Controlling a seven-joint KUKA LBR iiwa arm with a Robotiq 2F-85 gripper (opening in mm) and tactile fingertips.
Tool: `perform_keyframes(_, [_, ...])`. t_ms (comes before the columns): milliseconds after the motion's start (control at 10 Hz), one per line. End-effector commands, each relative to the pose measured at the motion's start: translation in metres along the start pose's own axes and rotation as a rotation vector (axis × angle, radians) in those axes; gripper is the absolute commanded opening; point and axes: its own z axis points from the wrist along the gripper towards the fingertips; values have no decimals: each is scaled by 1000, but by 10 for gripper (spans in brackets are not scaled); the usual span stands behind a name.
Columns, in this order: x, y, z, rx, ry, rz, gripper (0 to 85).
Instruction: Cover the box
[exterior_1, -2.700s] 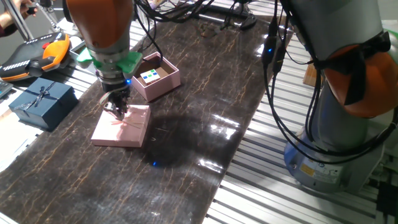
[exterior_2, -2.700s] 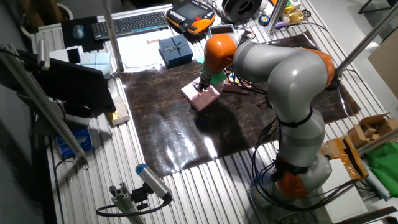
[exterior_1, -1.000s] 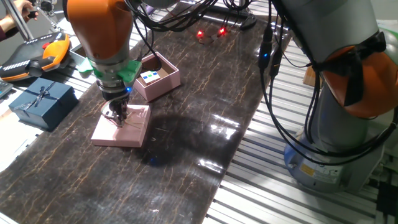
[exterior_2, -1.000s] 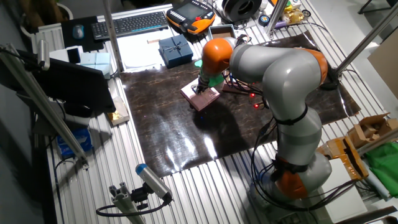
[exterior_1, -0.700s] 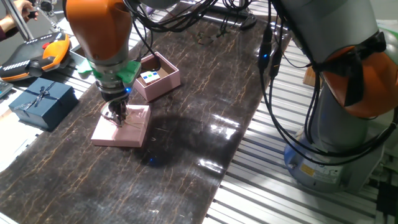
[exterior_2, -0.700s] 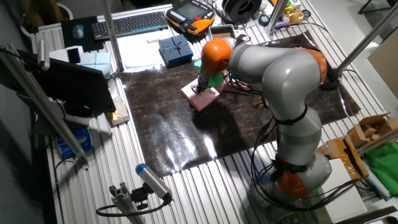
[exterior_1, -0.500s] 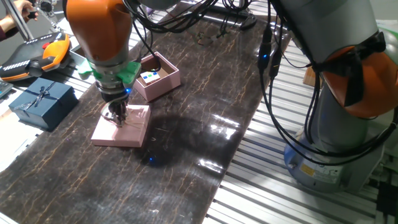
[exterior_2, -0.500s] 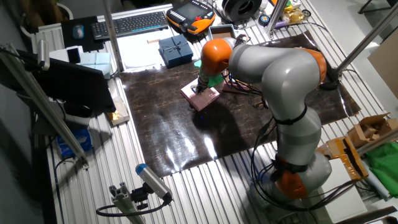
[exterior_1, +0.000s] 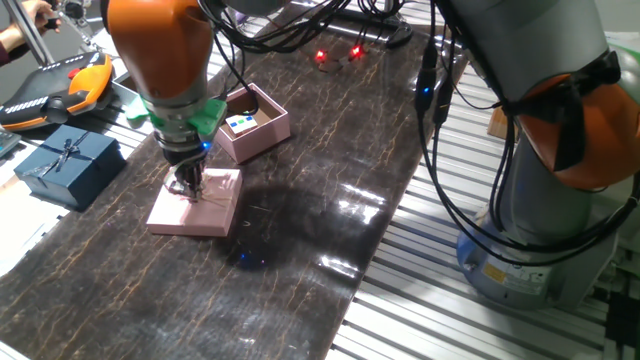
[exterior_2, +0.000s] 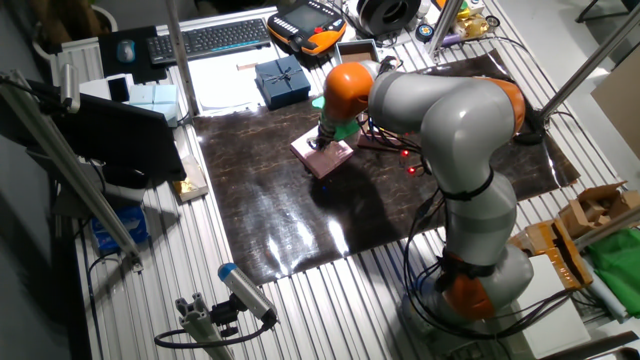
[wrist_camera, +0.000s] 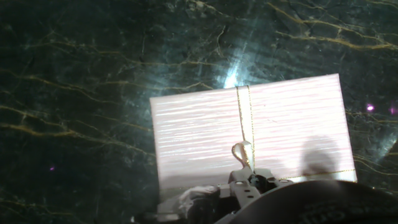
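Gripper lowered and closed since earlier | pincer (exterior_1: 188, 187) pressed together, tips on pink lid (exterior_1: 197, 203) | box (exterior_1: 252, 122) uncovered beside

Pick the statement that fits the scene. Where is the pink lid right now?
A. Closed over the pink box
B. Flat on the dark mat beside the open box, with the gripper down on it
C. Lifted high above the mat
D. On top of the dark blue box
B: the lid lies flat on the mat, the gripper down at its bow, while the box beside it stands open.
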Motion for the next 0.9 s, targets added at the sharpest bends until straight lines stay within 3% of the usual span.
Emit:
perform_keyframes(0, [0, 0, -2, 6, 1, 5, 7])
perform_keyframes(800, [2, -8, -46, 44, 36, 73, 7])
